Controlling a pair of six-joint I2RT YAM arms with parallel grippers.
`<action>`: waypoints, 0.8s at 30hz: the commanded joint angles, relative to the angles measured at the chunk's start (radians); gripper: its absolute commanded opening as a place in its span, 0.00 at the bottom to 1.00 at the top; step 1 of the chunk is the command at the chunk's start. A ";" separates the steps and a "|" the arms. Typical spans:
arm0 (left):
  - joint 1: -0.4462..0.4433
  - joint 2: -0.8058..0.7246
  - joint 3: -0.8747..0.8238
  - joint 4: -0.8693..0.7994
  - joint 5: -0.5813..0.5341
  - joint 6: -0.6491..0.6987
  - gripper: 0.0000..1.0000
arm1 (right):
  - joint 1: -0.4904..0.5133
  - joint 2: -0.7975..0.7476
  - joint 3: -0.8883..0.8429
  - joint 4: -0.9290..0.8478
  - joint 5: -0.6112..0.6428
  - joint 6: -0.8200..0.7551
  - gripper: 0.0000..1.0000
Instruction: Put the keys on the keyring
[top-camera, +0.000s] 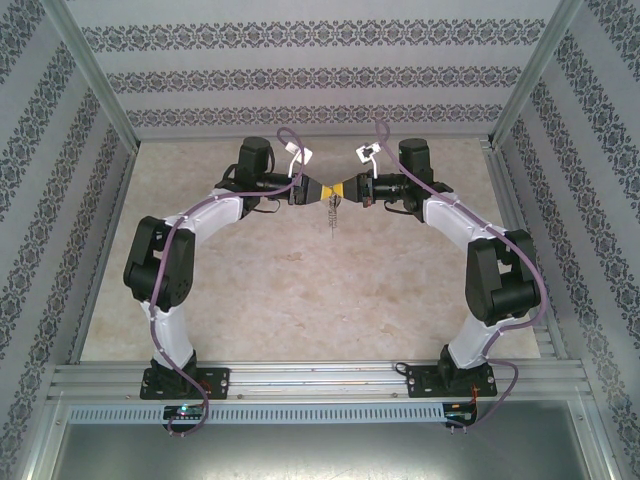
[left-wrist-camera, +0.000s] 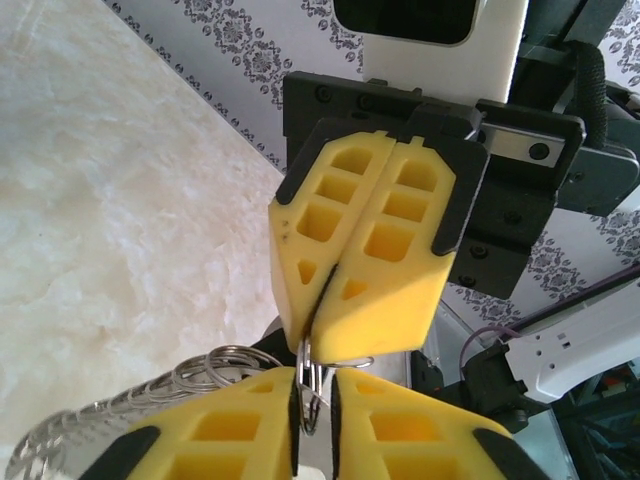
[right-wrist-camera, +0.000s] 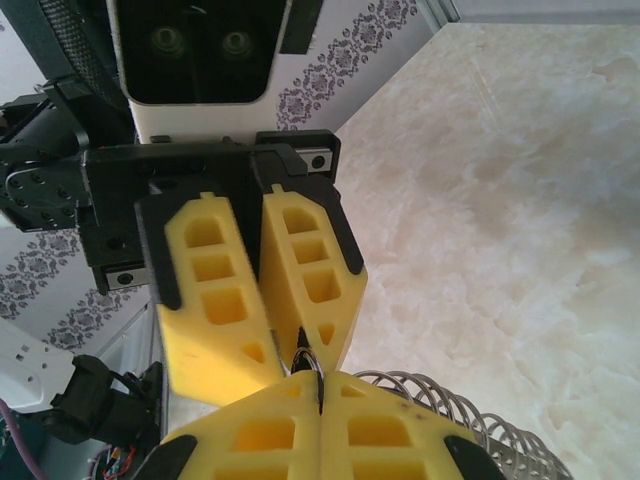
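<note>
Two arms bow inward over a pale marbled table (top-camera: 250, 300) and meet tip to tip in the upper middle of the top view. From the left, the left gripper (top-camera: 325, 190) comes in level, its yellow fingers drawn narrow and closing on the keyring (top-camera: 333, 212). The keyring hangs as a thin dark strand just below the meeting point, clear of the table; at this size key and chain cannot be told apart there. To its right the right gripper (top-camera: 344, 189) faces it, fingers pressed together on the same ring. In the left wrist view a run of silvery chain (left-wrist-camera: 110, 415) lies at lower left, with the table behind it. At lower centre a thin wire loop of the keyring passes into the slim gap between the left gripper's fingers, and directly above, the right gripper's closed tips bite the loop's upper end. In the right wrist view the left gripper stands at centre left, its tips converging on the wire loop at lower centre, where the right gripper's own fingers meet it from the bottom edge; the chain curls away at lower right.
</note>
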 joint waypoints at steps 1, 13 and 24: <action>-0.007 0.014 0.019 0.075 0.029 -0.022 0.08 | 0.014 0.019 0.021 0.029 -0.045 0.001 0.00; -0.007 -0.022 -0.089 0.345 -0.066 -0.185 0.00 | 0.003 -0.002 -0.019 0.140 -0.034 0.096 0.03; -0.003 -0.081 -0.205 0.613 -0.197 -0.350 0.00 | -0.016 -0.049 -0.152 0.429 -0.007 0.310 0.35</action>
